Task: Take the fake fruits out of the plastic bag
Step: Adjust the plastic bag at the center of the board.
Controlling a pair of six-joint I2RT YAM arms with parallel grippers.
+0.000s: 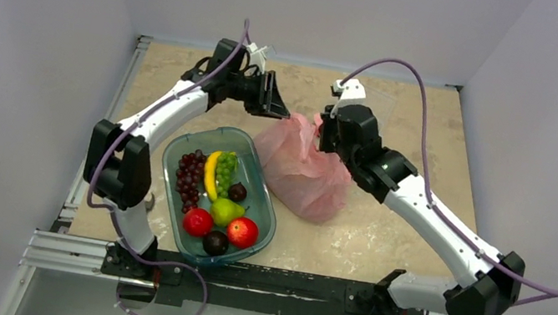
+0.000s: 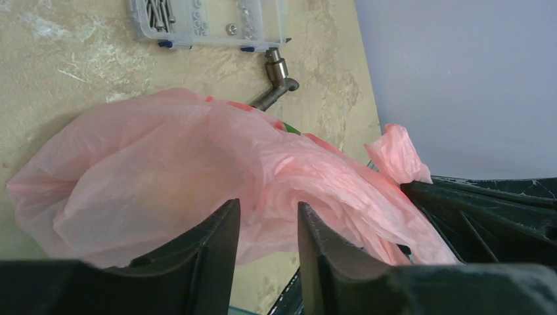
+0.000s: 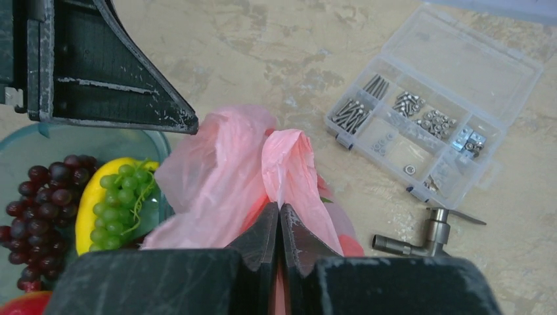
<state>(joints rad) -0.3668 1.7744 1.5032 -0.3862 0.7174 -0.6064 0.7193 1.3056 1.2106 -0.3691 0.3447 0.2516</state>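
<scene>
The pink plastic bag (image 1: 303, 170) is held up by its top between my two grippers. My right gripper (image 1: 322, 130) is shut on a twisted fold of the bag's film (image 3: 282, 164) at its top. My left gripper (image 1: 277, 106) is open at the bag's left upper edge, and its jaws stand apart with the bag's film (image 2: 164, 170) just past the fingertips (image 2: 220, 230). The fake fruits are mostly in the teal tray. A red patch (image 3: 351, 244) shows through the film, and a green bit (image 2: 292, 130) shows too.
A teal tray (image 1: 167, 178) left of the bag holds purple grapes, green grapes, a banana, a pear, apples and plums. A clear parts box (image 3: 427, 111) and a metal elbow fitting (image 3: 420, 239) lie behind the bag. Walls close the table's sides and back.
</scene>
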